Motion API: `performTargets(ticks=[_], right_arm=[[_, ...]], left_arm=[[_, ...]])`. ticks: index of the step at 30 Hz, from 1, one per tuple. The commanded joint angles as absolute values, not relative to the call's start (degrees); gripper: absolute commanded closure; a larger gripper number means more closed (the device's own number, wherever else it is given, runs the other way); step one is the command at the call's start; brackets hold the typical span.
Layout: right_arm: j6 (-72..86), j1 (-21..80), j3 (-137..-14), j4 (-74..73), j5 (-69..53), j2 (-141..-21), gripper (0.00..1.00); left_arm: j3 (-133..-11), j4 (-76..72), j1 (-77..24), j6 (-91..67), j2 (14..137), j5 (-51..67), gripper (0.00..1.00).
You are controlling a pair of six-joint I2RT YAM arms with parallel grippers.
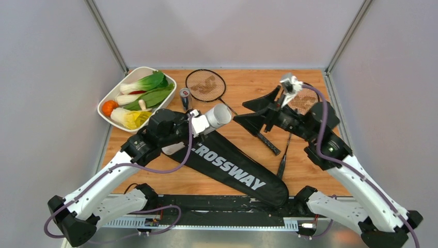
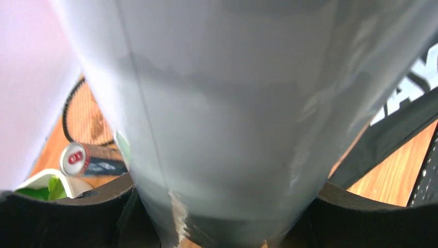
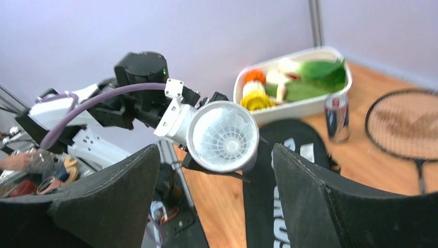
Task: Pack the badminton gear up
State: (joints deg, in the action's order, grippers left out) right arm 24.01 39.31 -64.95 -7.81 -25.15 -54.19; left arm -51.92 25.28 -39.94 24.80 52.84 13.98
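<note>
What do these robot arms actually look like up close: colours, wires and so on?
The left arm and right arm share smooth white shells joined by chunky black joints. A purple cable loops loosely along each. The left gripper and right gripper each end in two broad, matte black, wedge-shaped fingers.

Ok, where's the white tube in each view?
Top external: white tube, centre, just right of the drink can.
Left wrist: fills the middle; can at lower left.
Right wrist: centre, open mouth facing the camera; can to its right.
Shared landmark: the drink can.
</note>
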Motion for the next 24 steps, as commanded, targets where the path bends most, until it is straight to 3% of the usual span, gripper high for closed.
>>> performTargets(ticks=[1, 4, 14, 24], right_arm=[[25.3, 39.6, -60.9, 1.7, -19.3, -49.0, 0.17], [24.4, 39.5, -59.8, 1.9, -22.0, -48.5, 0.17], [17.1, 40.0, -48.0, 14.7, -30.2, -45.9, 0.0], [16.0, 43.9, -37.6, 35.4, -31.6, -50.7, 0.0]], left_arm=[[-54.5, 17.4, -40.2, 20.9, 50.3, 17.9, 0.6], [-54.7, 16.2, -40.3, 18.9, 50.0, 19.4, 0.6], [-54.7, 7.5, -40.2, 5.1, 48.8, 27.7, 0.6], [-53.2, -8.7, -40.2, -9.5, 50.0, 32.7, 0.6]])
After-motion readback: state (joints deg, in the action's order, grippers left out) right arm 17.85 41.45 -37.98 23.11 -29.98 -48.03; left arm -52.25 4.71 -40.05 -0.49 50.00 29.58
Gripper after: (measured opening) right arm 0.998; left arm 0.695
